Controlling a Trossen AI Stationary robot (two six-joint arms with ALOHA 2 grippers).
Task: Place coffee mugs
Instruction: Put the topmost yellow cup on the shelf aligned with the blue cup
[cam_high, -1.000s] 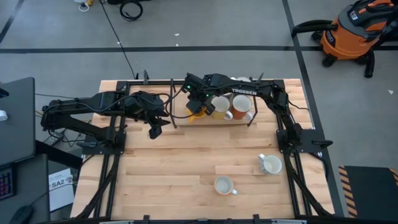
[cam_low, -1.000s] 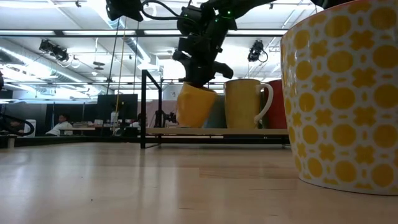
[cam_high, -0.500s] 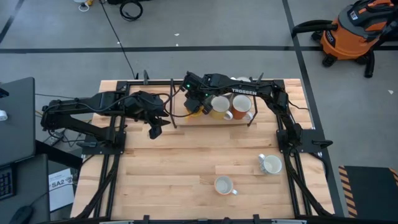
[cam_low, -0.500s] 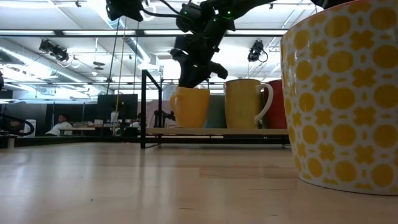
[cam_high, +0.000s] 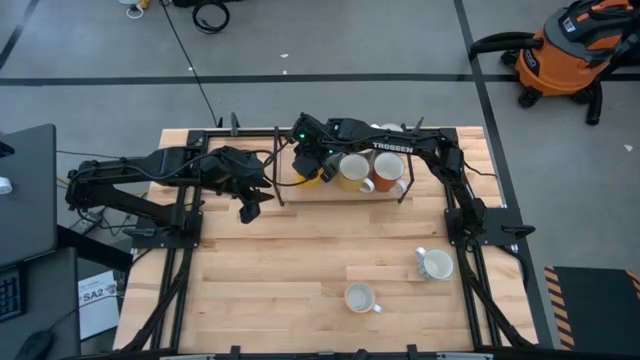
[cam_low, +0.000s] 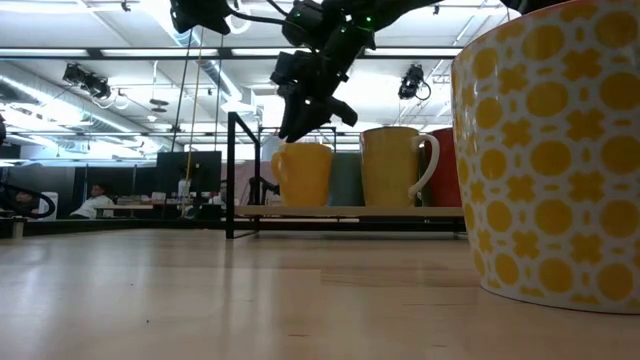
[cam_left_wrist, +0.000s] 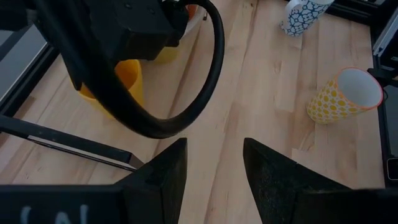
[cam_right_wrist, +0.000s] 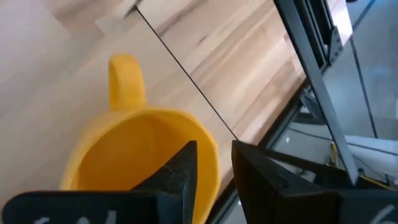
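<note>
A yellow mug (cam_low: 302, 173) stands upright by its base on a low wooden shelf (cam_low: 350, 211) at the table's far side, left of a cream mug (cam_low: 390, 165) and a red-brown mug (cam_low: 447, 165). My right gripper (cam_low: 305, 125) hovers open just over the yellow mug's rim (cam_right_wrist: 208, 152), one finger above the mug's inside and one outside. In the high view that gripper (cam_high: 312, 162) is over the yellow mug (cam_high: 306, 178). My left gripper (cam_high: 250, 208) waits open above the table's left part, nothing between its fingers (cam_left_wrist: 214, 162).
A yellow-patterned mug (cam_high: 360, 297) stands near the front edge and a blue-patterned mug (cam_high: 435, 264) at the right. A black metal frame (cam_low: 230, 175) borders the shelf. Bare wood lies between the shelf and these mugs.
My right gripper has lowered the yellow mug from a tilted hold onto the shelf, where it now stands upright. It has then let go of the rim and tipped up off the mug.
</note>
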